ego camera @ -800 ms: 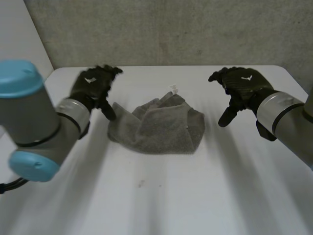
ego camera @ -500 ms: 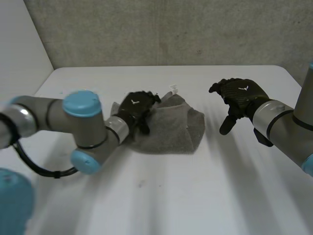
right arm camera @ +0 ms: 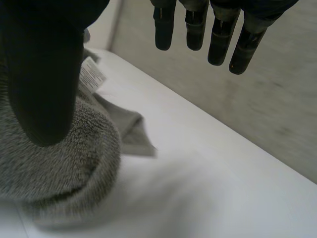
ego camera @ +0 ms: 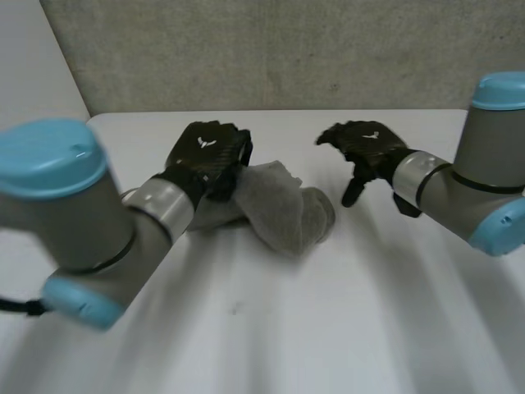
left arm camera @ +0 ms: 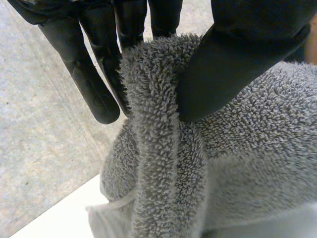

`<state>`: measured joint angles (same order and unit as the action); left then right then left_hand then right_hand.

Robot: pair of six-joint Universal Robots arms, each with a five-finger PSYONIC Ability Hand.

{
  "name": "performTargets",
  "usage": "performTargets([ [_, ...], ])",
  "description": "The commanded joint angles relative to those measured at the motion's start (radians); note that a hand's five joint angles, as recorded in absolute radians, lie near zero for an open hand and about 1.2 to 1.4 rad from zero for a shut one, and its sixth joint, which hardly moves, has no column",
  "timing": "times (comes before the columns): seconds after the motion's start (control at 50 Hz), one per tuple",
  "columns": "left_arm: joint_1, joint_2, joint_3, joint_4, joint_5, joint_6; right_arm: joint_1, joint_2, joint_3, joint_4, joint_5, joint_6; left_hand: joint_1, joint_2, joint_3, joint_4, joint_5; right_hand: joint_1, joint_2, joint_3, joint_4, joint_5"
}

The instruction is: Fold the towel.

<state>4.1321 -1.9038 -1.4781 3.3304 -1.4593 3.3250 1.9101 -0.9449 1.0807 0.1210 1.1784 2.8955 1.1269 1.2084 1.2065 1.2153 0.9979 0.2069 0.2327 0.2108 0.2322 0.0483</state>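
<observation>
Towel (ego camera: 283,209) lies in a grey bunched heap near the middle of the white table (ego camera: 328,328), not flat and not folded yet. The left hand (ego camera: 209,156) grips it at the edge on its own side. In the left wrist view a thick ridge of cloth is pinched between the thumb (left arm camera: 233,59) and the fingers (left arm camera: 91,79). I think it holds there so it can lift that edge and lay it over. The right hand (ego camera: 365,146) hangs just beside the other side of the towel, loose and straight, holding nothing and not touching the cloth. It looks ready to catch a corner near the little white tag (right arm camera: 93,73). With only 1 hand holding, the heap may drag rather than spread.
</observation>
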Motion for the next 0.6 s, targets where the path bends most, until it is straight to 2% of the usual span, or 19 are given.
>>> performTargets([
  [0.02,0.0,0.261,-0.336,0.001,0.004,0.106,0.021,0.133,-0.125,0.017,-0.239,0.002,0.269,0.188,0.19,0.181,0.224,-0.032,-0.058,-0.036,-0.058,-0.048],
  [0.14,-0.001,0.359,-0.49,0.001,0.004,0.134,0.134,0.185,-0.12,0.121,-0.279,-0.016,0.261,0.18,0.181,0.173,0.215,-0.032,-0.058,-0.036,-0.058,-0.048],
  [0.22,0.0,0.388,-0.522,0.009,0.0,0.134,0.193,0.222,-0.124,0.189,-0.272,-0.068,0.237,0.156,0.158,0.149,0.192,-0.032,-0.058,-0.036,-0.058,-0.048],
  [0.24,0.003,0.391,-0.527,0.014,0.0,0.136,0.213,0.235,-0.131,0.218,-0.261,-0.114,0.237,0.156,0.158,0.149,0.192,0.117,0.091,0.113,0.092,0.101],
  [0.26,0.01,0.391,-0.525,0.021,0.0,0.136,0.222,0.238,-0.14,0.233,-0.237,-0.164,0.237,0.156,0.158,0.149,0.192,0.424,0.398,0.42,0.399,0.408],
  [0.28,0.01,0.391,-0.525,0.021,0.0,0.136,0.222,0.238,-0.14,0.233,-0.237,-0.165,0.237,0.156,0.158,0.149,0.192,0.427,0.401,0.423,0.402,0.411],
  [0.32,0.02,0.385,-0.505,0.047,0.0,0.139,0.224,0.223,-0.191,0.232,-0.142,-0.214,0.24,0.159,0.161,0.152,0.195,1.137,1.111,1.133,1.112,1.121],
  [0.34,0.02,0.385,-0.505,0.047,0.0,0.139,0.224,0.222,-0.191,0.232,-0.141,-0.214,0.24,0.159,0.161,0.152,0.195,1.141,1.115,1.137,1.115,1.125],
  [0.36,0.028,0.379,-0.487,0.072,0.002,0.142,0.227,0.206,-0.232,0.227,-0.078,-0.2,0.243,0.162,0.164,0.155,0.198,1.189,1.163,1.185,1.164,1.173],
  [0.38,0.028,0.379,-0.487,0.072,0.002,0.142,0.227,0.206,-0.232,0.227,-0.077,-0.2,0.243,0.162,0.164,0.155,0.198,1.189,1.164,1.185,1.164,1.173],
  [0.42,0.043,0.352,-0.426,0.131,0.002,0.151,0.224,0.166,-0.284,0.203,0.016,-0.145,0.246,0.165,0.167,0.158,0.201,1.189,1.164,1.185,1.164,1.173],
  [0.44,0.043,0.351,-0.426,0.132,0.002,0.151,0.224,0.166,-0.285,0.203,0.017,-0.145,0.246,0.165,0.167,0.158,0.201,1.189,1.164,1.185,1.164,1.173],
  [0.5,0.05,0.304,-0.349,0.192,0.002,0.165,0.222,0.103,-0.294,0.123,0.05,-0.071,0.246,0.165,0.167,0.158,0.201,1.189,1.164,1.185,1.164,1.173],
  [0.54,0.056,0.282,-0.3,0.221,0.002,0.174,0.208,0.03,-0.271,-0.014,0.125,0.025,0.246,0.165,0.167,0.158,0.201,1.189,1.164,1.185,1.164,1.173],
  [0.56,0.065,0.266,-0.245,0.247,0.0,0.185,0.208,0.029,-0.271,-0.015,0.125,0.025,0.246,0.165,0.167,0.158,0.201,1.189,1.164,1.185,1.164,1.173],
  [0.58,0.069,0.247,-0.193,0.271,-0.003,0.189,0.196,-0.013,-0.236,-0.088,0.191,0.069,0.246,0.165,0.167,0.158,0.201,1.189,1.164,1.185,1.164,1.173],
  [0.6,0.069,0.247,-0.192,0.271,-0.003,0.189,0.196,-0.014,-0.235,-0.089,0.191,0.07,0.246,0.165,0.167,0.158,0.201,1.189,1.164,1.185,1.164,1.173],
])
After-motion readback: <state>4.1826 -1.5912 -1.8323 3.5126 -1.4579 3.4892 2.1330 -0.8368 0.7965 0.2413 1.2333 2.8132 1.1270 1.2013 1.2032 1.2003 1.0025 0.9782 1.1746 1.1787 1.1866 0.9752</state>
